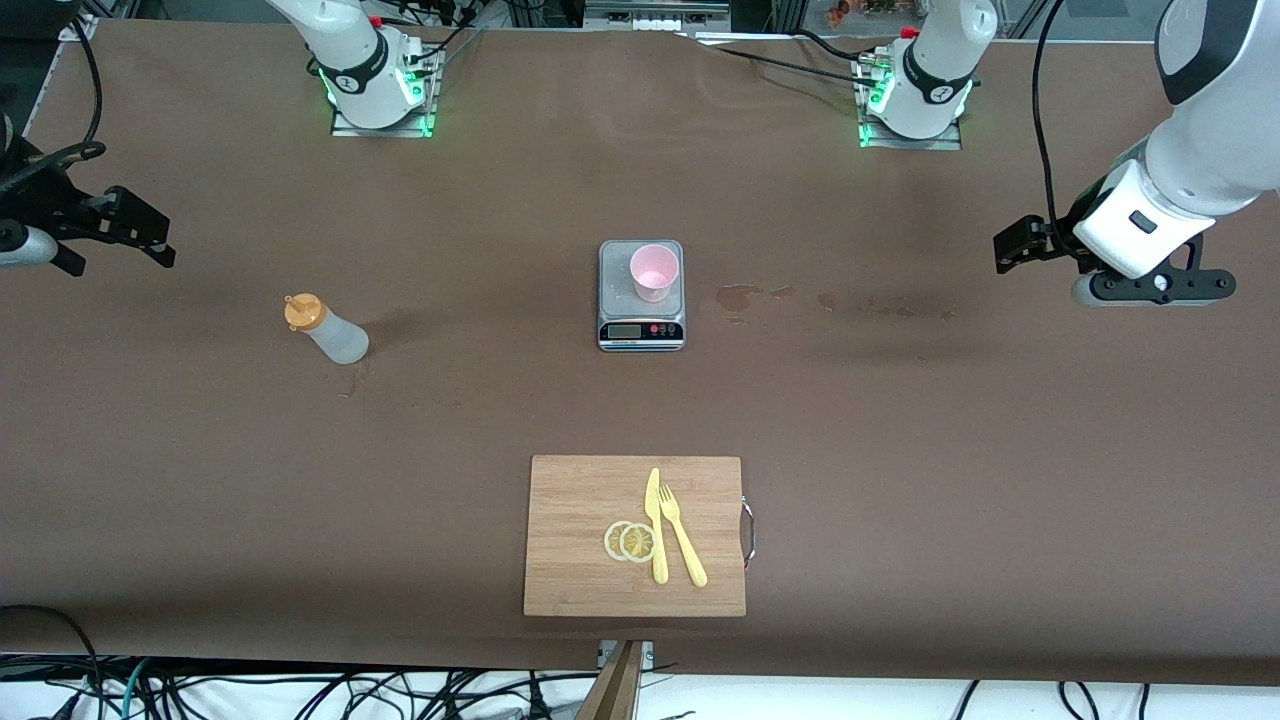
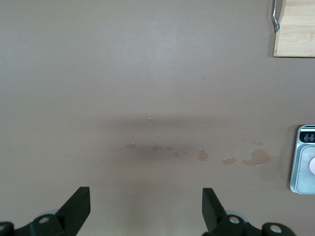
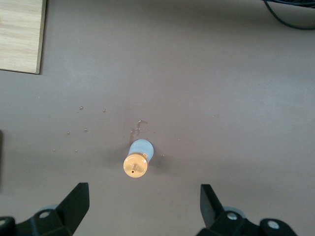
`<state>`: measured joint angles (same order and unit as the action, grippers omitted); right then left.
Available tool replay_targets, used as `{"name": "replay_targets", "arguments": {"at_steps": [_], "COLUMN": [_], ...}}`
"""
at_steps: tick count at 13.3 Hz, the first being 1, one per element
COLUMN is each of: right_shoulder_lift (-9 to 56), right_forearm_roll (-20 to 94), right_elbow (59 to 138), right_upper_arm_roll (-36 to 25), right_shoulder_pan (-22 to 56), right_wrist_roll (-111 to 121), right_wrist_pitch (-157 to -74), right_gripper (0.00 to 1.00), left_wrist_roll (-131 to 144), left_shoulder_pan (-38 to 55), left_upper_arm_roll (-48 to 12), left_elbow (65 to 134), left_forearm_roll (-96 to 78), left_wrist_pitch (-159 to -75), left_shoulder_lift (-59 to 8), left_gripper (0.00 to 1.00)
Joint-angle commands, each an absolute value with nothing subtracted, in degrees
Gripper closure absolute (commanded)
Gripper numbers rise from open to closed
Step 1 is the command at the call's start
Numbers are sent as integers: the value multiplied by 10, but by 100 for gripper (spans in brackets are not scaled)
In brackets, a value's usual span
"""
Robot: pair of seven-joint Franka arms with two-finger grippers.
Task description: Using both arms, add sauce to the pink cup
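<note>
**Both grippers hang wide apart with cup on scale and sauce bottle standing alone**

Fingers spread and holding nothing, the right gripper (image 1: pixel 120 232) hangs over bare table at the right arm's end, well apart from the scale (image 1: pixel 641 296) at mid-table; its wrist view looks down on the sauce bottle (image 3: pixel 138 160). That bottle stands upright, orange cap on, well off from the scale toward the right arm's end and a little nearer the front camera. The left gripper (image 1: pixel 1030 245) hangs with its fingers just as wide, over the table well off from the scale toward the left arm's end.

The pink cup (image 1: pixel 654 272) stands upright on the scale's plate. Whether sauce is in it cannot be told, so the scene fits a pour still ahead as well as one finished with the bottle set back down.

Brownish spots (image 1: pixel 740 296) mark the table just beside the scale toward the left arm's end, and small specks dot the cloth around the bottle. A soft, narrow bottle pinched off-centre could tip or squirt early; a light cup nudged by a finger could slide off the plate.

Nearer the front camera than the scale lies a cutting board (image 1: pixel 590 580) with knife (image 1: pixel 656 530), fork (image 1: pixel 681 535) and lemon slices (image 1: pixel 630 541).
</note>
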<state>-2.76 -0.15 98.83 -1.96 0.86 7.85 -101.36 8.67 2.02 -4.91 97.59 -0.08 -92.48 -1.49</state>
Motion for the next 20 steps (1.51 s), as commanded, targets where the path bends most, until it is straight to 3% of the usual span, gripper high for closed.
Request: {"name": "replay_targets", "arguments": {"at_steps": [1,5,20], "right_shoulder_lift": [-37,-42,-36], "right_forearm_roll": [-3,2,-4], "right_elbow": [985,983,945], "right_upper_arm_roll": [-19,-23,-25], "right_shoulder_pan": [9,8,5], "right_wrist_roll": [69,75,113], "right_wrist_pitch": [-998,-951,-919], "right_gripper": [0,0,0], "left_wrist_roll": [76,77,83], "left_shoulder_pan": [21,22,18], "left_upper_arm_roll": [-52,-52,-64], "left_elbow": [962,962,961], "left_forearm_roll": [1,1,7], "left_wrist_pitch": [-915,-915,-917], "left_shoulder_lift": [-24,-25,-29], "left_gripper": [0,0,0]}}
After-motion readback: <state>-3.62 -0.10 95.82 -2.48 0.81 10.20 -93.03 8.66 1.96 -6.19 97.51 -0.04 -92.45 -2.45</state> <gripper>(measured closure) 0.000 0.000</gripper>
